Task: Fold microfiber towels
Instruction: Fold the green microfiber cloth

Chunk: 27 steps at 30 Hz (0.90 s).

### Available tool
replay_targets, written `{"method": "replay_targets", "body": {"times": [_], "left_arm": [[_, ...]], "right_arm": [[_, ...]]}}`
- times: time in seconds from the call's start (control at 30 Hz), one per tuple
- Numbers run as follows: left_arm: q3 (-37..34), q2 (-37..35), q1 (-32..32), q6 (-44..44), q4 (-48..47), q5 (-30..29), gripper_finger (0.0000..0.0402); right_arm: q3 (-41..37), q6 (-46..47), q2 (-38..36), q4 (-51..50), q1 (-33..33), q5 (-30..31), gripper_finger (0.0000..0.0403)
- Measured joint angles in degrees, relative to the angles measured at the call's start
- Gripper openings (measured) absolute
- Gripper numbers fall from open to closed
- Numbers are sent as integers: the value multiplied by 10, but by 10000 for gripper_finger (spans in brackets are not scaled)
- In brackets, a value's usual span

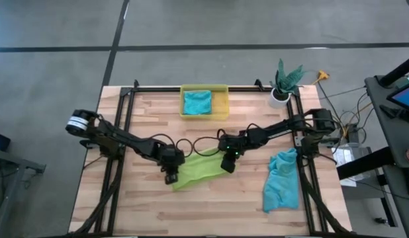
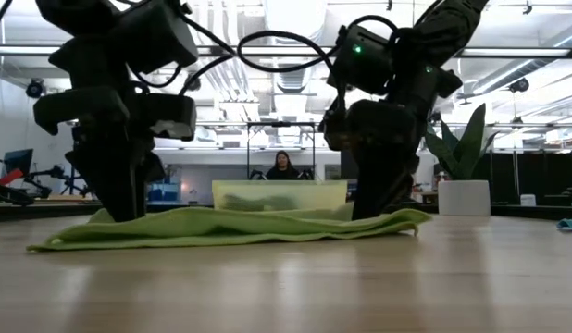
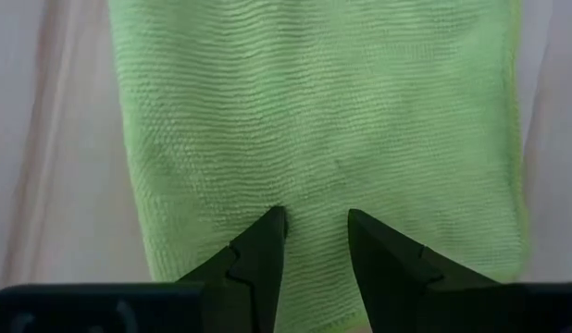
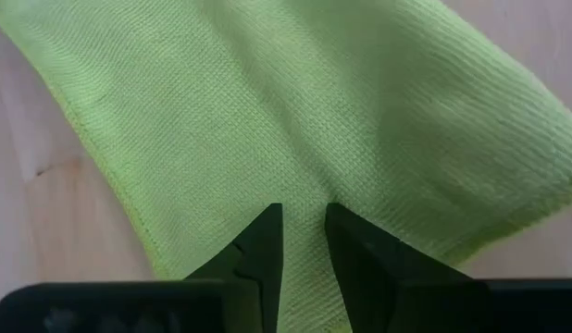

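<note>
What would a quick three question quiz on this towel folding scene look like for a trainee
1. True or false: the lime green towel lies inside the yellow bin.
2. Which towel lies near the table's right edge? A) grey B) teal towel C) lime green
3. Fill in: the left gripper and right gripper are both down at the ______ towel.

Key:
1. False; it lies on the table, between the two grippers.
2. B
3. lime green
</note>
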Motion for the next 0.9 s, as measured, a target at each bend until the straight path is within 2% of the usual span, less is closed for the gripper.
{"method": "replay_targets", "body": {"times": [0.33,0.6,0.77,0.9], "left_arm": [[6,0,0,0,-12,-2,111],[43,-12,0,0,-21,1,111],[65,-15,0,-2,-21,8,111],[94,-16,0,-30,-8,14,111]], "right_arm": [[2,0,0,-7,0,0,86],[75,-18,-11,-12,0,5,81],[111,-61,-9,-14,0,67,77],[112,-86,-10,-12,-1,114,77]]}}
